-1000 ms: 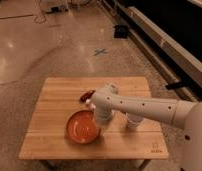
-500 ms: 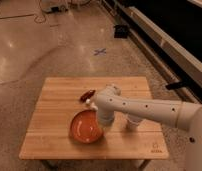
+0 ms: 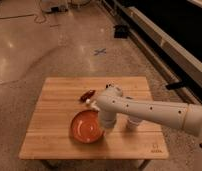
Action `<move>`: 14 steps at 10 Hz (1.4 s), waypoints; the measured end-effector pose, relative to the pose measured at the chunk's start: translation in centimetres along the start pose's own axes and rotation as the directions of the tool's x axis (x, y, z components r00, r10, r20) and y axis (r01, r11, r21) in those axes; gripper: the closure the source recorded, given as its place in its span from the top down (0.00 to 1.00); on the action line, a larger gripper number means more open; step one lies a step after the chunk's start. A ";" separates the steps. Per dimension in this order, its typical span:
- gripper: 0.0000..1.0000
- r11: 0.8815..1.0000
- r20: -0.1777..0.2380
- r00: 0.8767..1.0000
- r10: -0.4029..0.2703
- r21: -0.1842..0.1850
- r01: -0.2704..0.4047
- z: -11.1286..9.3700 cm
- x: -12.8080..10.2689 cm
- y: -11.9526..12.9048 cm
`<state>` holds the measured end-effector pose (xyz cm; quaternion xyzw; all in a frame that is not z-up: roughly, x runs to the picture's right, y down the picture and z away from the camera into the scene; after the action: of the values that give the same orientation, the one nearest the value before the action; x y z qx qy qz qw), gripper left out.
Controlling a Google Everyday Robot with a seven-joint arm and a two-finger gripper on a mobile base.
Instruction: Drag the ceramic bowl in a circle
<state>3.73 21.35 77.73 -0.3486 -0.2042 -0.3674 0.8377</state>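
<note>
The ceramic bowl [image 3: 86, 127] is orange-red, wide and shallow, and sits on the wooden table [image 3: 54, 107] a little left of the middle, toward the front. My gripper [image 3: 107, 126] points down from the white arm that reaches in from the right. It is at the bowl's right rim. The gripper's body hides where it meets the rim.
A small white cup [image 3: 132, 123] stands just right of the gripper, partly behind the arm. A small red object [image 3: 87, 95] lies behind the bowl. The table's front edge is close to the bowl. Polished floor surrounds the table, and a dark wall runs along the right.
The bowl has shifted slightly to the right across the table. The gripper moved with it, a little right and toward the front edge.
</note>
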 end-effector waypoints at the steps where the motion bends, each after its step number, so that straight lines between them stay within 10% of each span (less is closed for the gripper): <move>1: 0.37 1.000 -0.006 1.000 0.002 -0.008 -0.002 0.3 -0.2 -0.2; 14: 0.37 1.000 -0.011 0.999 -0.030 0.006 0.030 0.6 -5.3 1.6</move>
<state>1.48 25.08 74.30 -0.3407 -0.2058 -0.3811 0.8344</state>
